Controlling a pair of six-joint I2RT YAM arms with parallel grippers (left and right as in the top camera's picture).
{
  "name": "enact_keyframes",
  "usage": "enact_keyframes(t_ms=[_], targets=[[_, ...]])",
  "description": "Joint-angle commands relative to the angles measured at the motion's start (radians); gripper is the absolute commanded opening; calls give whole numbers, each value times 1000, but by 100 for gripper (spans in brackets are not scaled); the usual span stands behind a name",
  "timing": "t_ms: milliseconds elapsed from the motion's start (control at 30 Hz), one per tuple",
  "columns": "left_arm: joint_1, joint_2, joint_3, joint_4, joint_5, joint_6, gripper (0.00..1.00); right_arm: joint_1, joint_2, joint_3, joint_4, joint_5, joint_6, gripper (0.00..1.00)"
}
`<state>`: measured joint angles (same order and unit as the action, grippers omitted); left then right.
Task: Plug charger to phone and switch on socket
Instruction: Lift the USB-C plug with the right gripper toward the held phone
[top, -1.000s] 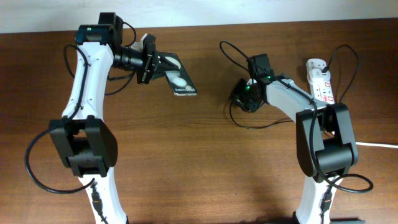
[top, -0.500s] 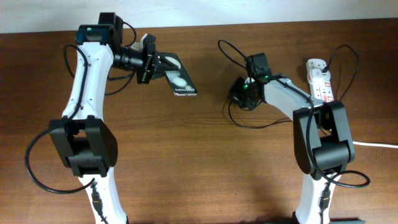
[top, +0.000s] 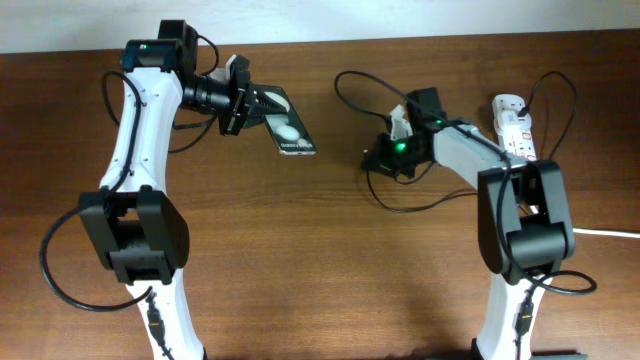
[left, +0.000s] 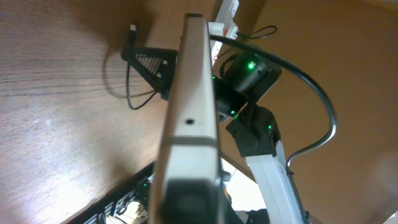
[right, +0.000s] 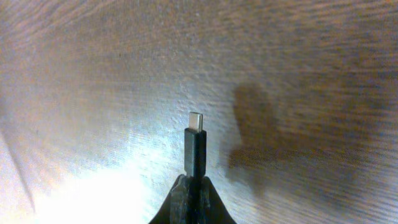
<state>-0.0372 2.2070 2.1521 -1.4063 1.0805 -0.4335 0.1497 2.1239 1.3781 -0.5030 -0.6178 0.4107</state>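
Note:
The phone (top: 288, 128), slim and black with white glare spots, is held off the table at the back left by my left gripper (top: 252, 105), which is shut on its end. In the left wrist view its pale edge (left: 191, 93) runs up the frame. My right gripper (top: 384, 152) is shut on the charger plug (right: 195, 146), whose metal tip points away above the wood. The thin black charger cable (top: 352, 88) curls around the right arm. The white socket (top: 516, 128) lies at the back right, apart from both grippers.
A thick white cord (top: 608, 233) leaves the frame at the right edge. The right arm and its green light show in the left wrist view (left: 249, 68). Black base cables loop at both front corners.
My right gripper has moved left with the charger plug, toward the phone, and the cable loop has shifted left with it. The left arm and phone have not moved.

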Motion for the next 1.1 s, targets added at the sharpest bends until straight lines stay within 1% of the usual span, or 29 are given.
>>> enact_keyframes(t_ms=[0,67,100,167,200,267,333,433,500,533,633,700,800,867,1000,1067], targets=[[1,3,8,-1,18,51,0,-54,-103,2,-41,-106,-174,4],[1,3,8,-2,18,92,0,-76,-177,2,-95,-113,-254,4],[1,3,8,-1,18,92,0,-80,-227,2,-126,-127,-315,4],[0,3,8,6,19,111,0,-81,-289,2,-155,-154,-372,4],[-2,3,8,6,21,151,0,-81,-328,2,-169,-166,-389,4],[-11,3,8,2,21,195,0,-85,-385,2,-184,-170,-389,4],[-27,3,8,4,21,205,0,-101,-458,2,-211,-214,-407,4],[-56,3,9,10,5,205,0,-136,-532,2,-248,-226,-407,4],[-75,3,9,11,-32,213,0,-170,-573,2,-284,-236,-408,4],[-86,3,8,11,-38,274,0,-190,-591,2,-309,-266,-431,4],[-106,3,8,22,-34,290,0,-257,-629,2,-433,-326,-517,4],[-117,3,9,21,47,405,0,-311,-653,2,-544,-349,-603,4],[-119,3,8,27,91,456,0,-342,-668,2,-643,-343,-669,4],[-119,3,8,30,161,509,0,-340,-669,0,-663,-344,-669,4],[-119,3,9,50,259,537,0,-340,-669,-2,-673,-375,-668,4],[-119,3,8,88,342,537,0,-337,-669,-14,-671,-429,-669,4]])
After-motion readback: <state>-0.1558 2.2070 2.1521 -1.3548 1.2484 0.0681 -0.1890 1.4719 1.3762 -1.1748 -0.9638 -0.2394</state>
